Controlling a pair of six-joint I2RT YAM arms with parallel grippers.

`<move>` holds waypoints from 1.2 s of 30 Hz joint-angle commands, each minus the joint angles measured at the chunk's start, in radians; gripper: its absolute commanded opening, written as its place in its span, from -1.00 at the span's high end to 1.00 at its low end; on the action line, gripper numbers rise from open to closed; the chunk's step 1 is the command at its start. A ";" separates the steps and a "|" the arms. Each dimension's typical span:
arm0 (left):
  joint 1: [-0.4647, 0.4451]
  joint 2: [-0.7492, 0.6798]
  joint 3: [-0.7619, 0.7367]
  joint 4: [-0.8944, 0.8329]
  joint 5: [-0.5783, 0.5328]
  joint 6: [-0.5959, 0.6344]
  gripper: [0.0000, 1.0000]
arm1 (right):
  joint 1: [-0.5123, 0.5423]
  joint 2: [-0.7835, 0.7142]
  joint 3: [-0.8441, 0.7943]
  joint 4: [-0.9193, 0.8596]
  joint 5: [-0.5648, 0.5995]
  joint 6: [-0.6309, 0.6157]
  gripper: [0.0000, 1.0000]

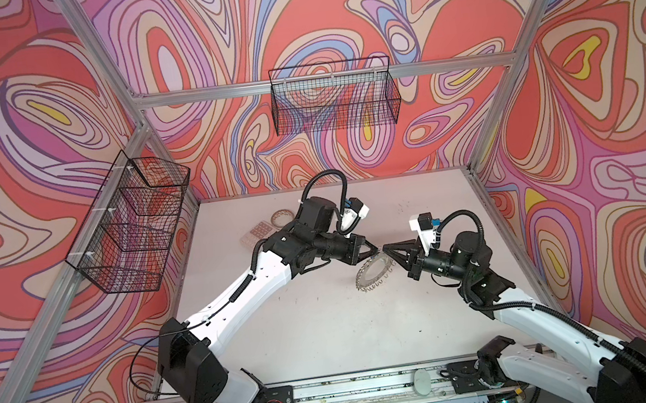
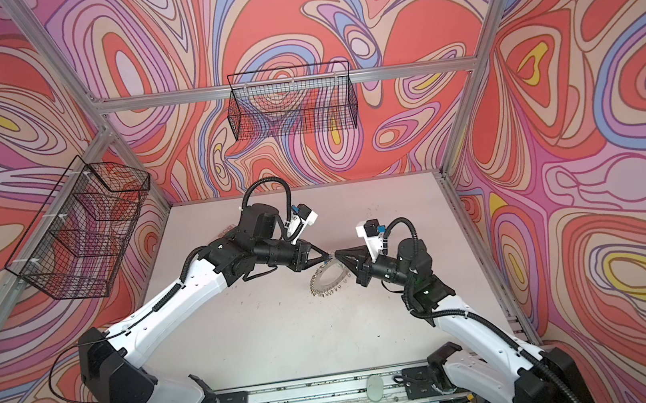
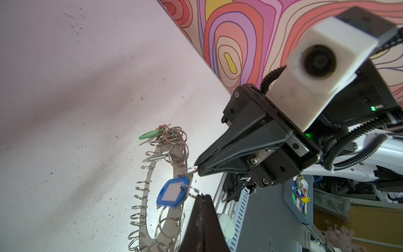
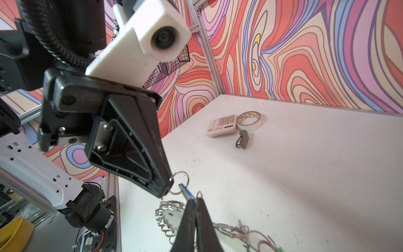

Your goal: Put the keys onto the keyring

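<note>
While left pincer (image 4: pixel 166 192) and right pincer (image 3: pixel 197 169) clench wire loops (image 3: pixel 188 171), left arm (image 1: pixel 240 292) half-hides perhaps a calculator (image 1: pixel 257 233).

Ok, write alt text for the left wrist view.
The right end effector pinches a wire loop on the tilted grey metal keyring; beside it hangs a blue plastic key tag, its ring held by the left end effector.

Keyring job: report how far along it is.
Done: the green-tagged key looks hung among loops on the keyring, a red-orange tag beside it. In hand: the left gripper pinches the small ring of the blue-tagged key; the right gripper pinches a rim loop. Left: joining them; no mint key shows.
</note>
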 commanded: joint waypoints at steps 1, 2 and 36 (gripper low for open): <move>0.041 0.008 -0.016 -0.051 -0.055 -0.033 1.00 | 0.008 -0.010 0.016 0.025 0.008 -0.010 1.00; 0.065 0.009 -0.041 -0.025 -0.022 -0.066 1.00 | 0.008 -0.012 0.014 0.024 0.009 -0.010 1.00; 0.168 -0.181 -0.490 0.434 -0.029 -0.046 0.32 | 0.008 -0.026 -0.027 0.082 0.009 -0.025 1.00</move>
